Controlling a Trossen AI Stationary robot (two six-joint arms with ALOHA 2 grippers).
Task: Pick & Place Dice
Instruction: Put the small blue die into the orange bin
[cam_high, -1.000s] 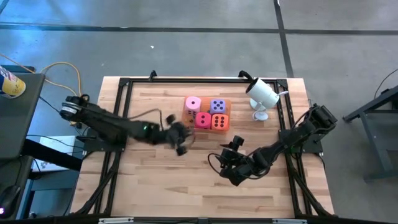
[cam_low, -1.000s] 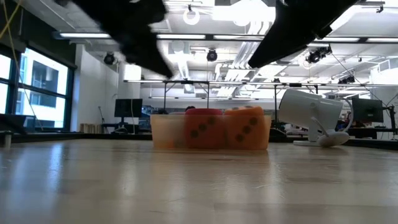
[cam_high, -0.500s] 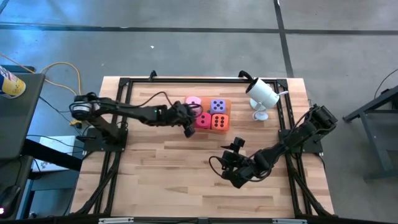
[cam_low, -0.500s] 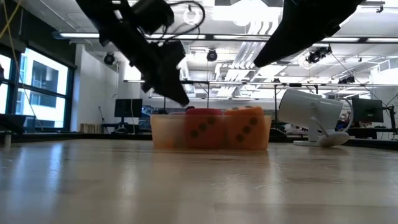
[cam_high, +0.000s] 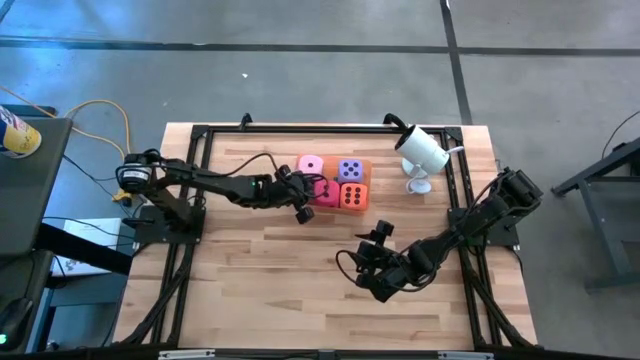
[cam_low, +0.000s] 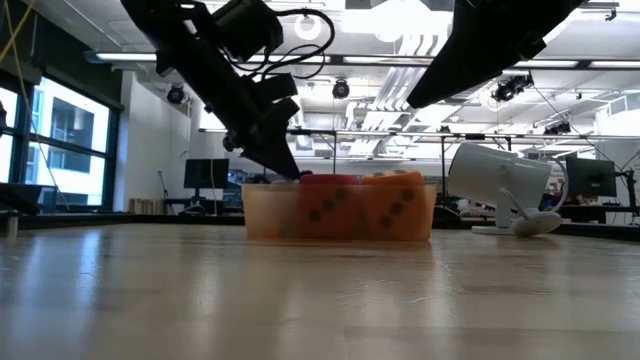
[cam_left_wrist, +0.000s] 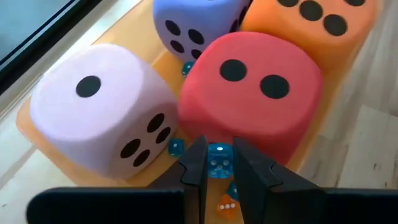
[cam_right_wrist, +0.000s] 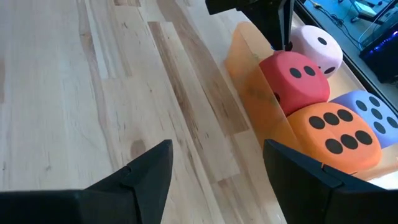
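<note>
My left gripper (cam_high: 302, 207), swung in from mid-table a second ago, pinches a small translucent blue die (cam_left_wrist: 217, 160) over the translucent orange plastic tray (cam_right_wrist: 249, 93), beside the soft red foam die (cam_left_wrist: 249, 93). I judge release is next. My right gripper (cam_right_wrist: 217, 162) waits open, well apart.

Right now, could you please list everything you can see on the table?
pink die, lavender die, red die, orange die: one each, packed in the tray
tray: one, translucent orange, table's far middle
loose small dice: several, blue and orange, tray floor
small blue die: one, between the left fingers
camera: one, white, right of tray
table: one, light wood
left gripper: shut on the small blue die, beside the red die
right gripper: open, over bare table
</note>
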